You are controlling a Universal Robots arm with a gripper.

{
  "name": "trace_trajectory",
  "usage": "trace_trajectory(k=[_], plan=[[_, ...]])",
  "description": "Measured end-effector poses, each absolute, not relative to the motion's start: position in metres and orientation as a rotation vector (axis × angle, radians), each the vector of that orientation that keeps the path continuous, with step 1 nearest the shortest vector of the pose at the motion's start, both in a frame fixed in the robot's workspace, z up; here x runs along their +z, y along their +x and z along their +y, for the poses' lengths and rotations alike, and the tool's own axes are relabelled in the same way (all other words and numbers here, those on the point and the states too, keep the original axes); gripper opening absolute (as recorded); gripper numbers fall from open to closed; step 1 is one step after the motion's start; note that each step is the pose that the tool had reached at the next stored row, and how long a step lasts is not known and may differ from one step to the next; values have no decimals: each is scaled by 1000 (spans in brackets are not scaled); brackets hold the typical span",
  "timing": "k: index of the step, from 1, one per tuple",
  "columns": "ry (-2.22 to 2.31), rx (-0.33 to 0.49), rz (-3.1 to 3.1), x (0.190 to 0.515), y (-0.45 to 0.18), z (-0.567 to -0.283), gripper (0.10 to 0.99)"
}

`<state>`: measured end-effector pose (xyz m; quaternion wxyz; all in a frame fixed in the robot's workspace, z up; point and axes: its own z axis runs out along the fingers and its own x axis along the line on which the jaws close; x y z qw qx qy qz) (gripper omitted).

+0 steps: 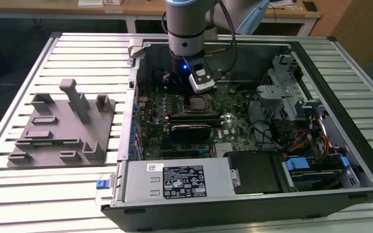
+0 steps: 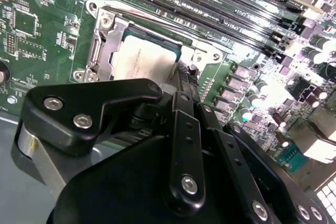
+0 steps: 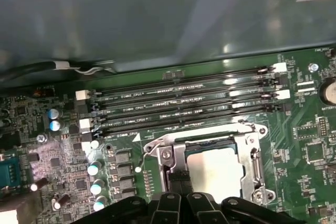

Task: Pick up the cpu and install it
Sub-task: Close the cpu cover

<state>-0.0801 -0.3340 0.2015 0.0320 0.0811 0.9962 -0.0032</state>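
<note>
Cpu [image 3: 218,169] flat in the socket [image 3: 255,167], pincer [image 3: 180,182] close by its edge, clenched on nothing.

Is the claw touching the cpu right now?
Cannot tell. In both wrist views the claw overlaps the edge of the cpu, which lies in the socket; neither contact nor gap shows plainly.

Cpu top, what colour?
Silvery-grey, washed pale by glare. The cpu shows best in the second wrist view.

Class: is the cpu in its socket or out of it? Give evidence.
In: the cpu lies flat inside the socket's metal frame, as seen in both wrist views.
</note>
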Motion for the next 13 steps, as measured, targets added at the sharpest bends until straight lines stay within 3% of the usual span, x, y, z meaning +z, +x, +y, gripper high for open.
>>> trace_trajectory(k=[13], plan=[[168, -6, 3073, 198, -79, -334, 106]])
